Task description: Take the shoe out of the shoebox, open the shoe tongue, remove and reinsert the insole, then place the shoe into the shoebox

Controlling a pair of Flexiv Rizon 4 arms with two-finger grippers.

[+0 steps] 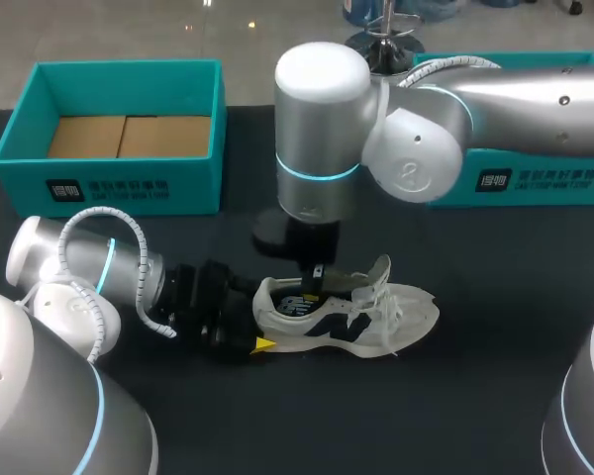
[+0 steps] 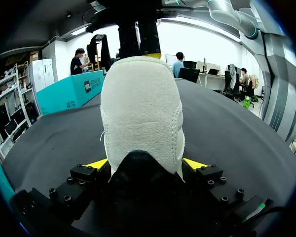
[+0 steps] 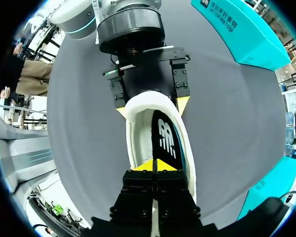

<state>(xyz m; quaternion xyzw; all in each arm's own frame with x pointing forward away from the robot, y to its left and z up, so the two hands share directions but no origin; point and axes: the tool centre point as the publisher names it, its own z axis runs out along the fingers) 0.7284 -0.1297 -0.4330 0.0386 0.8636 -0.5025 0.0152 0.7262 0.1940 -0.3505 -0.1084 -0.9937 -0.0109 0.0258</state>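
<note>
You have a black table [image 1: 495, 267] carrying an open teal shoebox [image 1: 129, 183] at upper left, a second teal box [image 1: 535, 180] at upper right, and the white shoe [image 1: 406, 312] just below centre.

table [image 1: 495, 259] | dark matte cloth top | evenly lit, no hard shadows

The shoe [image 2: 140, 113] shows a fuzzy off-white suede-like heel, its insole [image 3: 165, 140] smooth black, the surface [image 1: 495, 287] matt dark cloth, the shoebox [image 1: 203, 178] matt teal cardboard, the right arm [image 1: 322, 119] glossy silver casing.
</note>
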